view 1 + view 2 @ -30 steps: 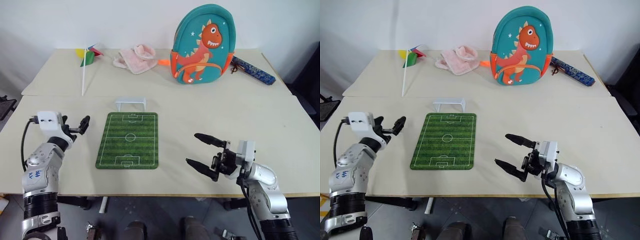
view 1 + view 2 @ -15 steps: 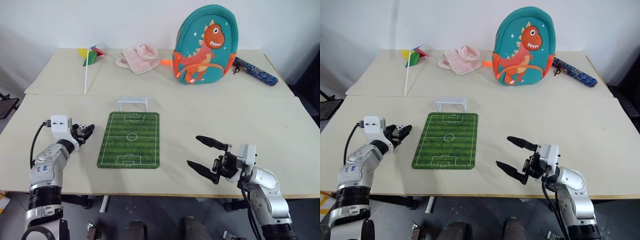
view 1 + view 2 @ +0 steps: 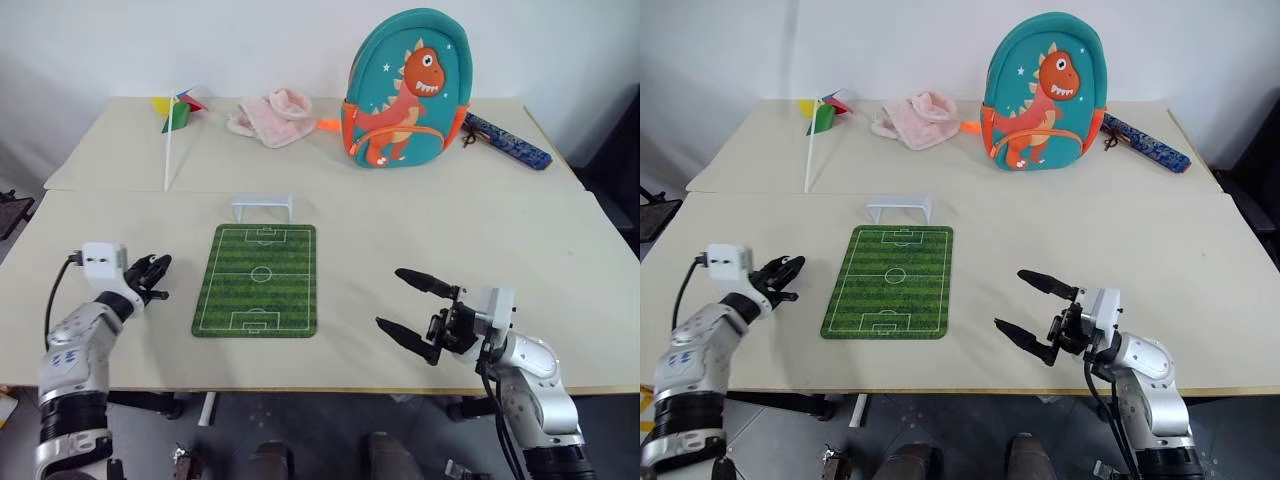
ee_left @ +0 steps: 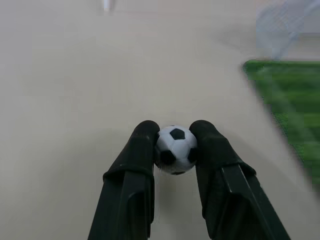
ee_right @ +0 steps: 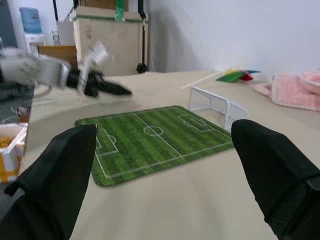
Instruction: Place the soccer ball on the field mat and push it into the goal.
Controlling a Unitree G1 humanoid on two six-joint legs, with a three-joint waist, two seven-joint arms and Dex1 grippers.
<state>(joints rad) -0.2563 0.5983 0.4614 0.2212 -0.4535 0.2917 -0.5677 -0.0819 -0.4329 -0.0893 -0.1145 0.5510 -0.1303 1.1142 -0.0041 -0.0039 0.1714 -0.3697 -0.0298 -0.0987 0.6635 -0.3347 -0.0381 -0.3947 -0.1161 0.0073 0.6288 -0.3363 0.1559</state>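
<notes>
Left eye view: a pale beige tabletop point(image 3: 400, 230) carries the flat rectangular green field mat with white pitch lines point(image 3: 256, 279). The small white plastic goal frame point(image 3: 261, 207) stands just beyond the mat's far short edge. The left hand point(image 3: 155, 272) lies to the left of the mat, apart from it, its black fingers drawn close together. The right hand point(image 3: 418, 312) hovers to the right of the mat, well apart from it, its two black fingers spread wide and holding nothing. At the far side of the tabletop stand a teal backpack with an orange dinosaur print point(image 3: 405, 90), a crumpled pink cloth point(image 3: 268, 117), a pinwheel on a white stick point(image 3: 174, 125) and a dark blue patterned case point(image 3: 507, 140).

Left wrist view: the tiny white soccer ball with black patches point(image 4: 175, 148) sits clamped between the tips of the left hand's two black fingers point(image 4: 134, 170), above bare tabletop; a corner of the green mat and the blurred goal appear to one side.

Right wrist view: the right hand's fingers point(image 5: 55, 175) stand far apart, framing the mat, the goal and the left hand beyond.
</notes>
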